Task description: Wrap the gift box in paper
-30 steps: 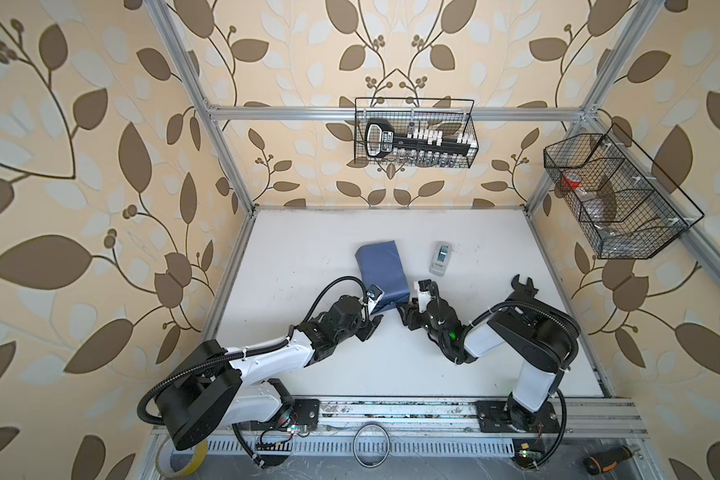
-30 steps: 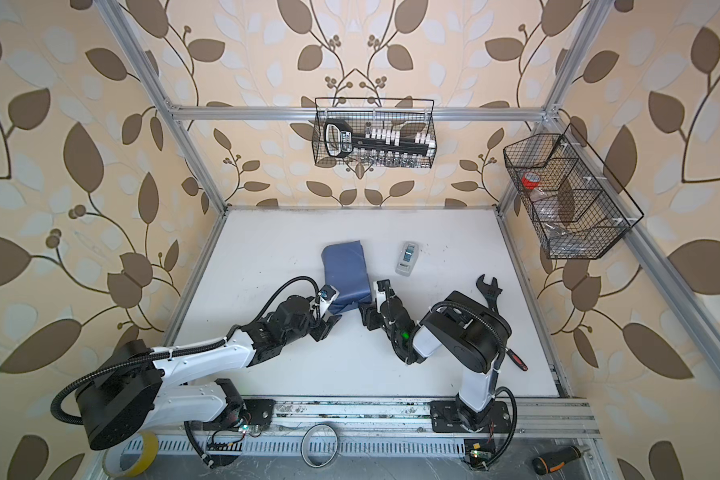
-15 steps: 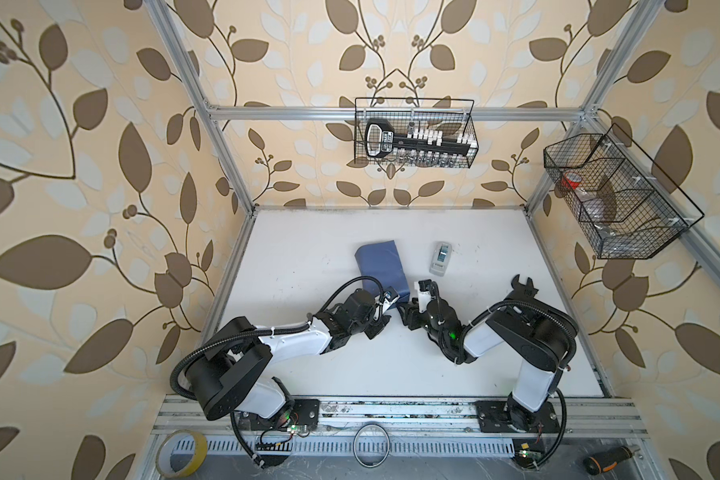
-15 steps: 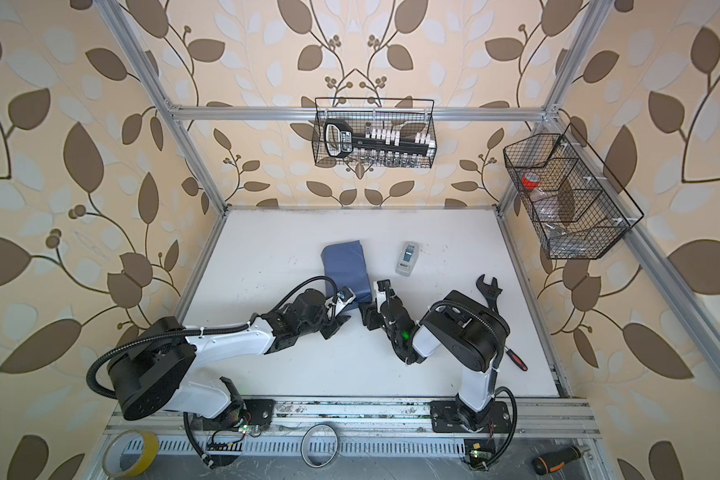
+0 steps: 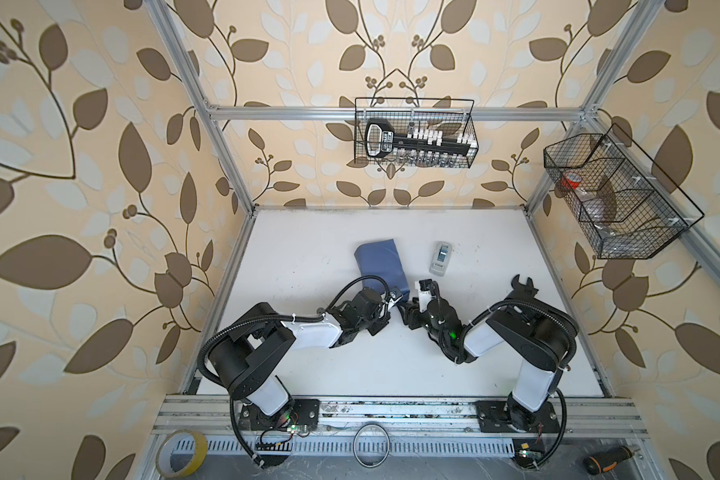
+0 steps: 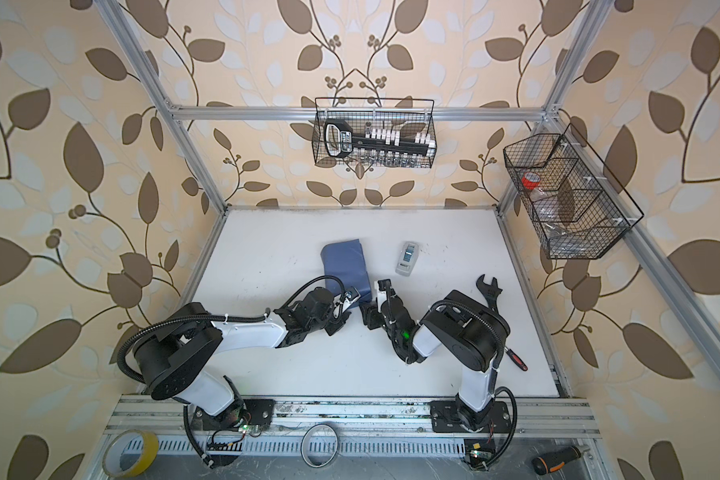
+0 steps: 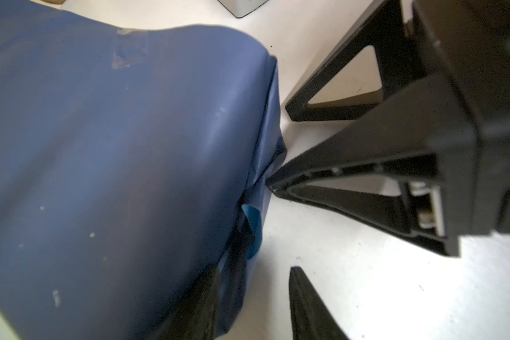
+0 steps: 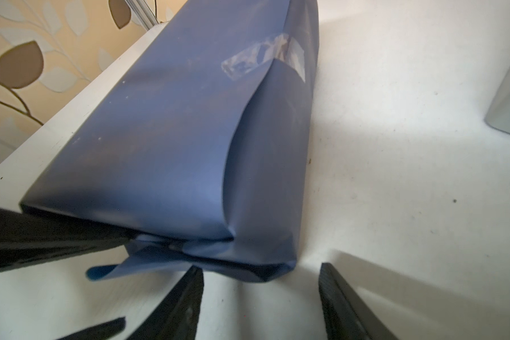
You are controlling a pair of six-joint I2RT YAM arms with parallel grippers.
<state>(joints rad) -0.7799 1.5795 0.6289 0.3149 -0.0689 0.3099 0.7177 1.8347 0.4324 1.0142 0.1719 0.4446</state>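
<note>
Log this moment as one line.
paper: wrapped into parcel, tape on seam | left tool: open at end flap | right tool: open, touching same end

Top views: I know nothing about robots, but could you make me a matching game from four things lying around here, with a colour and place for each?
Things:
1. paper
2. tape dispenser
3. wrench
4. tape roll

Descriptions:
A. black, on the table by the right arm
B. yellow, on the front ledge, off the table
C. slate blue, folded and taped
D. grey, on the table just right of the blue parcel

Pairs: 1-C, 2-D, 3-A, 4-B.
</note>
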